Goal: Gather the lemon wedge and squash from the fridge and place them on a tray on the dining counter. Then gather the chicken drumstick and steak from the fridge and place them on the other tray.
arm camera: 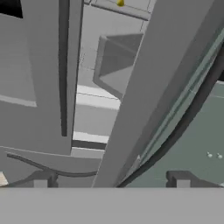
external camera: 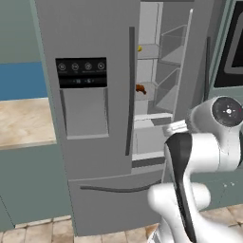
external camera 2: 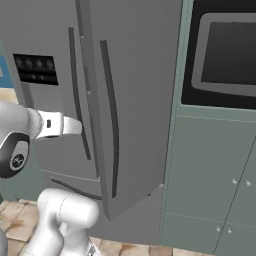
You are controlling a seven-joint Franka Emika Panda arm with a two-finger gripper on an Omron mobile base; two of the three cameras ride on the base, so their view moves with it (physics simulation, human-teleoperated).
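The fridge's right door (external camera 2: 135,100) stands partly open, and its left door (external camera: 85,95) is shut. On an upper shelf inside lies a small yellow lemon wedge (external camera: 139,48), also at the top of the hand view (arm camera: 120,3). One shelf lower sits a brown-orange piece that looks like the chicken drumstick (external camera: 140,88). My gripper (arm camera: 109,181) is open in front of the open door's edge (arm camera: 131,109), its fingertips (arm camera: 40,180) wide apart with nothing held. The door's dark handle (arm camera: 183,122) runs to the right of it. Squash, steak and trays are out of view.
A built-in oven (external camera 2: 225,55) over teal cabinet doors (external camera 2: 210,175) stands right of the fridge. A wooden counter (external camera: 23,123) lies to the fridge's left. The freezer drawer (external camera: 114,190) is shut below. Door bins (external camera: 168,71) line the open door.
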